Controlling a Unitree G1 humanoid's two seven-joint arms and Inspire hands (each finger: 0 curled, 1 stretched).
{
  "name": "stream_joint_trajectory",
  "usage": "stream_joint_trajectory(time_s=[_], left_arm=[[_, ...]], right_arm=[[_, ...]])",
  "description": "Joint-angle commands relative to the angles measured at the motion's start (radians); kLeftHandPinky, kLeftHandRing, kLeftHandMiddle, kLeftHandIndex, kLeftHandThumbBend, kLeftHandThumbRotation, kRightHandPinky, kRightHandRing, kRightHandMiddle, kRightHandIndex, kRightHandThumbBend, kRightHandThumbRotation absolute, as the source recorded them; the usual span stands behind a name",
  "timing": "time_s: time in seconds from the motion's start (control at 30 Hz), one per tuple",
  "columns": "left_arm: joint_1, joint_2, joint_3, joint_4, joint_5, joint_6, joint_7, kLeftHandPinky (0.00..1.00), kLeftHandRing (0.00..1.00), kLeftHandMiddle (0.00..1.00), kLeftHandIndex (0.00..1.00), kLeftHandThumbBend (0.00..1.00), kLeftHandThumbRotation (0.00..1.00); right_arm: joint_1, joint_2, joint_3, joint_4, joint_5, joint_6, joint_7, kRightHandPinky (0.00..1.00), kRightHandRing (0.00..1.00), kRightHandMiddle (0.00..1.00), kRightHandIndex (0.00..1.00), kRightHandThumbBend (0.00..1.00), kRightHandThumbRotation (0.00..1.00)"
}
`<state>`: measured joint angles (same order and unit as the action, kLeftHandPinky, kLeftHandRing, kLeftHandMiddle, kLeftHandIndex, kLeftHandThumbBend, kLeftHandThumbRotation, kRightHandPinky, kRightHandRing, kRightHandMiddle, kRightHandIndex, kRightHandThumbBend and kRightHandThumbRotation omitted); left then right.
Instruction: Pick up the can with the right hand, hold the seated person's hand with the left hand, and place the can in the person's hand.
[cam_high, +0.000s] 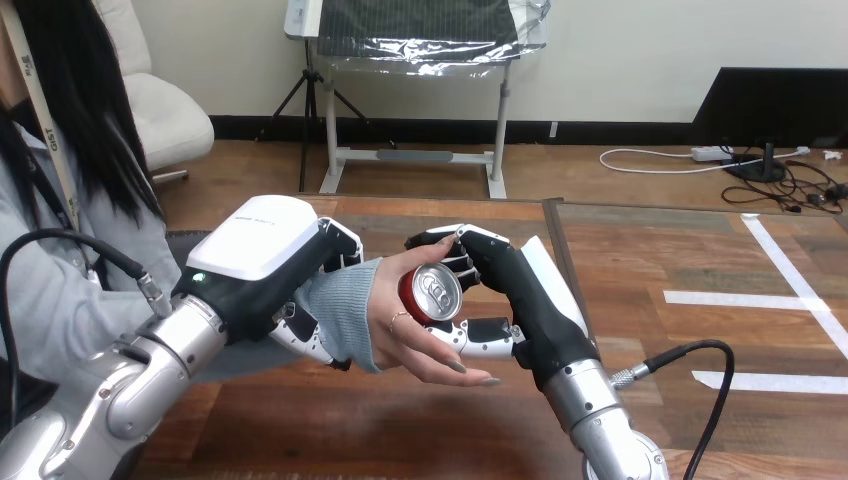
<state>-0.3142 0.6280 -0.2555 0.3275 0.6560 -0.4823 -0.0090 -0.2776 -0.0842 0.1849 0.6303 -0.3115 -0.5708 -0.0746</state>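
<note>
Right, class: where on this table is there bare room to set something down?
Bare table lies between the left forearm and right forearm, below the person's hand; a narrower strip lies beyond the hands. The middle is crowded: left hand, right hand and can meet there.

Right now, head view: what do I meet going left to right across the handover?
left robot hand, curled round the person's wrist → person's hand → can → right robot hand, fingers round the can
</note>
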Motion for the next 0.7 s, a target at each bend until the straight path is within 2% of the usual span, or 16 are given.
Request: stream_joint_trajectory(time_s=[0.0, 0.67], left_arm=[[-0.045, -0.019, 0.023, -0.028, -0.026, -0.043, 0.040, 0.27, 0.31, 0.37, 0.38, 0.95, 0.01], [-0.034, -0.003, 0.027, -0.021, -0.028, -0.096, 0.069, 0.29, 0.31, 0.36, 0.37, 0.96, 0.00]], right_arm=[[-0.077, 0.003, -0.001, -0.013, 0.001, 0.004, 0.001, 0.56, 0.65, 0.70, 0.70, 0.84, 0.00], [-0.085, -0.009, 0.003, -0.006, -0.004, 0.001, 0.010, 0.64, 0.69, 0.72, 0.74, 0.84, 0.00]])
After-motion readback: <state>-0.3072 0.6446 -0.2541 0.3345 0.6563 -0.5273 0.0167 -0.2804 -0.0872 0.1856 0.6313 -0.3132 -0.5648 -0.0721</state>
